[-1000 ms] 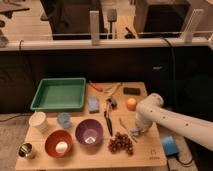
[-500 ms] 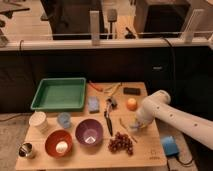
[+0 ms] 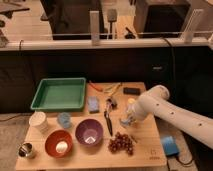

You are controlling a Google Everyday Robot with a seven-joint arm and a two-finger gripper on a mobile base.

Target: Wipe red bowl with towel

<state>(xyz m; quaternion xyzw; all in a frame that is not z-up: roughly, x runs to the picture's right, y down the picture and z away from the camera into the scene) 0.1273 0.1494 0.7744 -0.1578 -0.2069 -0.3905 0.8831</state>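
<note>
The red bowl (image 3: 59,142) stands at the front left of the wooden table (image 3: 145,150), with something pale inside it. I cannot make out a towel; a small blue pad-like thing (image 3: 93,104) lies near the green tray. My white arm reaches in from the right, and the gripper (image 3: 127,120) hangs over the table's middle right, just behind the grapes and far to the right of the red bowl.
A purple bowl (image 3: 89,132) sits right of the red bowl. A green tray (image 3: 59,93) is at the back left. A white cup (image 3: 39,122), a small blue cup (image 3: 64,119), a metal cup (image 3: 26,150), grapes (image 3: 121,143), utensils (image 3: 108,117) and a blue sponge (image 3: 169,145) lie around.
The arm has shifted a little to the left and risen, lifting the gripper away from the table. The objects on the table have not moved.
</note>
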